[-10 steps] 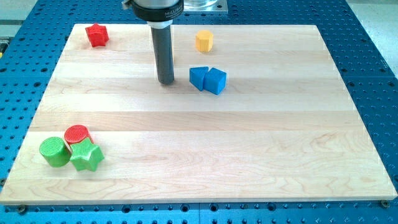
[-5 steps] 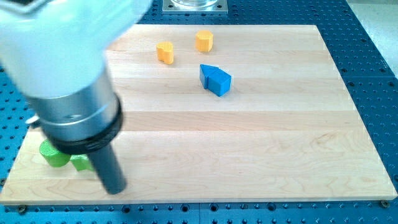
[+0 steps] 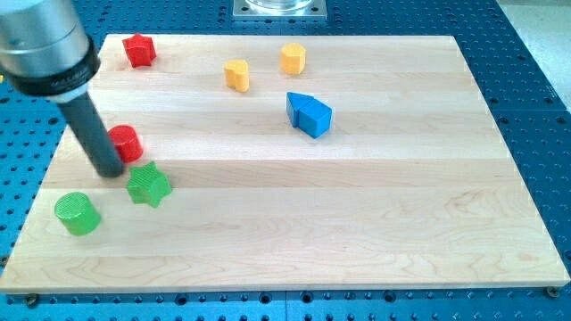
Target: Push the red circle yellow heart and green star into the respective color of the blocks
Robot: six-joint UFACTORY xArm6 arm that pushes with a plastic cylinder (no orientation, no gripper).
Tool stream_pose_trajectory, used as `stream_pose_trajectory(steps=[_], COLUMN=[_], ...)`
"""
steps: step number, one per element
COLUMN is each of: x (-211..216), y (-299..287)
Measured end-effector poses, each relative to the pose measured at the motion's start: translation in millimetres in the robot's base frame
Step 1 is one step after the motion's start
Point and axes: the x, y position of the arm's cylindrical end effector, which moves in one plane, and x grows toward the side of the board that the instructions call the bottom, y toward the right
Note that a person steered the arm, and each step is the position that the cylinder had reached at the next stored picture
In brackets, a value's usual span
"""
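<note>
My tip (image 3: pixel 111 169) rests on the board at the view's left, just below-left of the red circle (image 3: pixel 125 143) and left of the green star (image 3: pixel 148 185). The green circle (image 3: pixel 78 213) sits lower left, apart from the star. A red block (image 3: pixel 138 50) of star-like shape is at the top left corner. The yellow heart (image 3: pixel 236 75) lies at top centre, left of a yellow hexagon (image 3: pixel 293 59). The rod and arm body (image 3: pixel 45 45) cover part of the board's left edge.
Two blue blocks (image 3: pixel 309 113) sit pressed together right of centre. The wooden board (image 3: pixel 401 205) lies on a blue perforated table (image 3: pixel 544 107); a metal mount (image 3: pixel 279 8) is at the view's top.
My rod went from the top centre to the lower left, then up. The red circle and green star have been pushed up and right, away from the green circle. The blue blocks shifted slightly.
</note>
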Motion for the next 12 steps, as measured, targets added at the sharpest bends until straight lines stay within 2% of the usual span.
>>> stream_pose_trajectory(steps=[1, 2, 3, 4, 5, 7, 8, 9, 10, 11, 12], x=[-46, -88, -76, -94, -85, -149, -147, -171, -171, -153, -159], y=[41, 50, -8, 57, 72, 34, 69, 62, 49, 30, 3])
